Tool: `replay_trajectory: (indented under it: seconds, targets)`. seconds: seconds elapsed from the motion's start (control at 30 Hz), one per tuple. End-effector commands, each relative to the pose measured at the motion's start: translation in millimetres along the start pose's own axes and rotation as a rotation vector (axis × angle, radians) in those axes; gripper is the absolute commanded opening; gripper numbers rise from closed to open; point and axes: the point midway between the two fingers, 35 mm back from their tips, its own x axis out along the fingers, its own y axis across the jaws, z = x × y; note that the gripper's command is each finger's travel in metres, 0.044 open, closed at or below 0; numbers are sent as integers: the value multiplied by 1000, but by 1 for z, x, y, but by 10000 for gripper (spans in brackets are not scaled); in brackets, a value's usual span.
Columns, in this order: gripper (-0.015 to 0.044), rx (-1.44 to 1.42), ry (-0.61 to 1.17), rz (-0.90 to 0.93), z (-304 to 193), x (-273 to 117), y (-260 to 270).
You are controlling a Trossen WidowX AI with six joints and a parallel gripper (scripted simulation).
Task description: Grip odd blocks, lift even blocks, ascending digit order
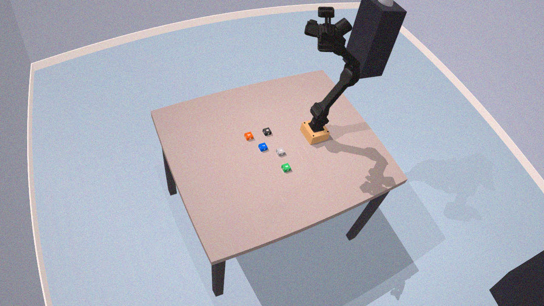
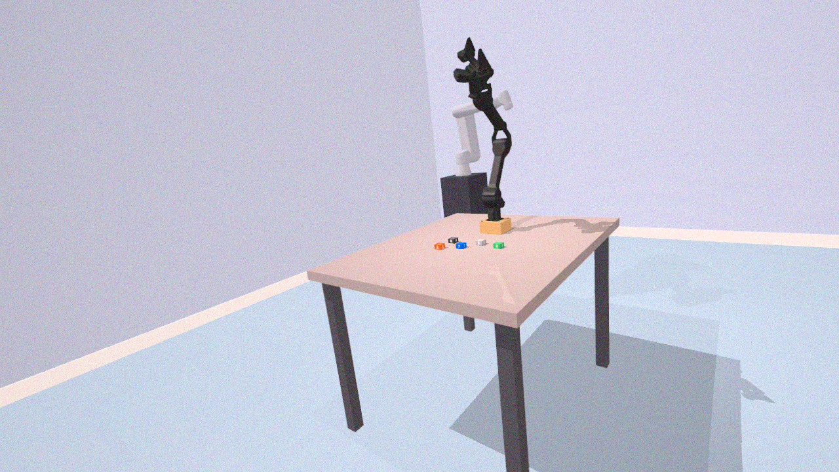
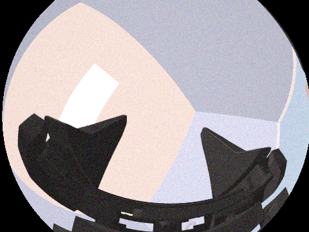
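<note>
Several small blocks lie apart on the table (image 1: 235, 205) (image 2: 410, 275): orange (image 1: 248, 136) (image 2: 439, 246), black (image 1: 267, 131) (image 2: 453, 240), blue (image 1: 262, 147) (image 2: 461, 245), white-grey (image 1: 280, 152) (image 2: 480, 242) and green (image 1: 286, 167) (image 2: 498, 245). Each has small light marks, too small to read as digits here. My gripper (image 2: 475, 44) (image 3: 166, 125) is open and empty, raised high above the table and pointing upward. It touches no block. The wrist view shows only walls, ceiling and floor between and around the fingers, with no block.
The arm's orange base (image 1: 315, 133) (image 2: 495, 226) stands on the table behind the blocks. A dark pedestal (image 1: 376, 41) (image 2: 463, 196) stands beyond the table, and a white robot arm (image 2: 467, 134) is on it. The arm's shadow falls across the table beside the base.
</note>
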Motion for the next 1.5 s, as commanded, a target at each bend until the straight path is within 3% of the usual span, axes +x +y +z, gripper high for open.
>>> replay_trajectory:
  seconds: [0.0, 0.13, 0.37, 0.57, 0.77, 0.97, 1.2, 1.4, 1.47]
  targets:
    - [400, -12, -13, -6, 4, 0, -2]
    - [400, -232, -222, -143, 79, 0, -44]
    - [400, -512, -439, -415, 173, -27, -100]
    - [400, -775, -565, -814, 257, -85, -158]
    - [400, -943, -547, -1232, 310, -157, -204]
    - [400, -1021, -370, -1683, 339, -242, -244]
    - [400, -948, 80, -2150, 338, -347, -277]
    - [400, -736, 632, -2356, 308, -426, -292]
    - [400, -712, 686, -2362, 305, -433, -292]
